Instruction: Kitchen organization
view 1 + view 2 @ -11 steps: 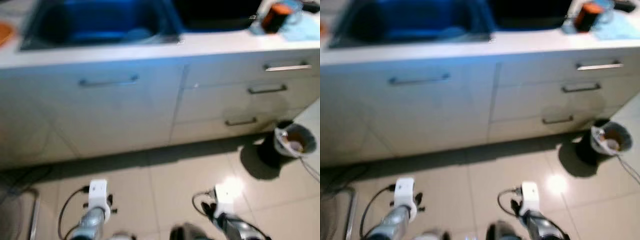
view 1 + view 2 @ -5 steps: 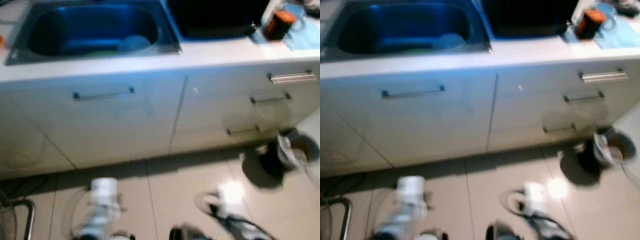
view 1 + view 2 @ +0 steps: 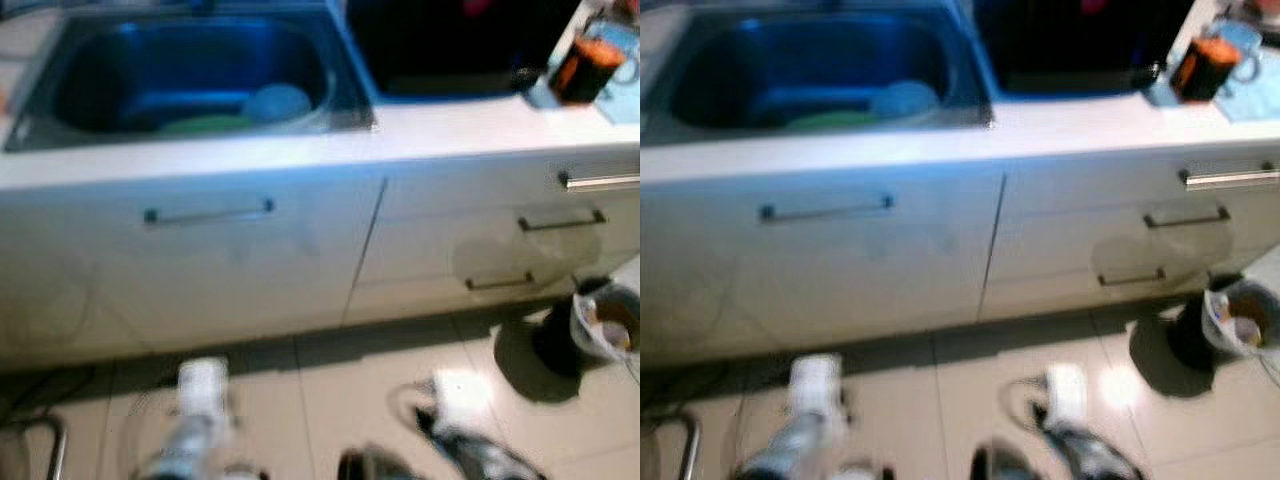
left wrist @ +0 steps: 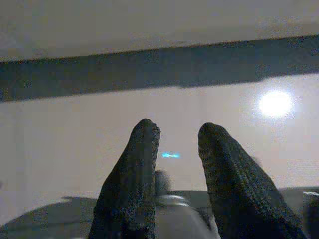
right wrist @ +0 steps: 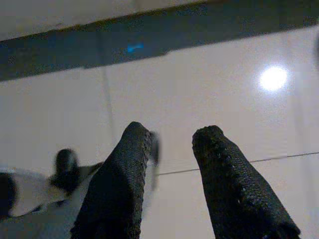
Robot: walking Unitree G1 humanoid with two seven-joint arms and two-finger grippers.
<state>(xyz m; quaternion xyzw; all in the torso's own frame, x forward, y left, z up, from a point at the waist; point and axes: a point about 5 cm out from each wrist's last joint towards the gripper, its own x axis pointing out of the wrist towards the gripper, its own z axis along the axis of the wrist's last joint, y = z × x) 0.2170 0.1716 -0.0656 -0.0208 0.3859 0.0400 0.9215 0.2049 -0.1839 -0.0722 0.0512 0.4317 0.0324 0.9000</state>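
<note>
Head views: I face the sink (image 3: 190,70) at upper left; left gripper (image 4: 174,144) and right gripper (image 5: 172,144) hang low, parted, empty, idle for walking.

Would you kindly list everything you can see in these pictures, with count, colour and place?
Sink: one, steel with a blue cast, set in the counter's left part.
Dishes: pale round one and a green one, inside the sink; blurred.
Dark appliance: one, black, right of the sink.
Orange-and-black container: one, on the counter at far right.
Counter: one, white.
Cabinet door: one, white, bar handle, below the sink.
Drawers: three handles seen, white, right of the door.
Bin: one, dark with pale liner, on the floor at right.
Floor: beige tiles.
Left gripper: open, low over the floor.
Right gripper: open, low over the floor.
</note>
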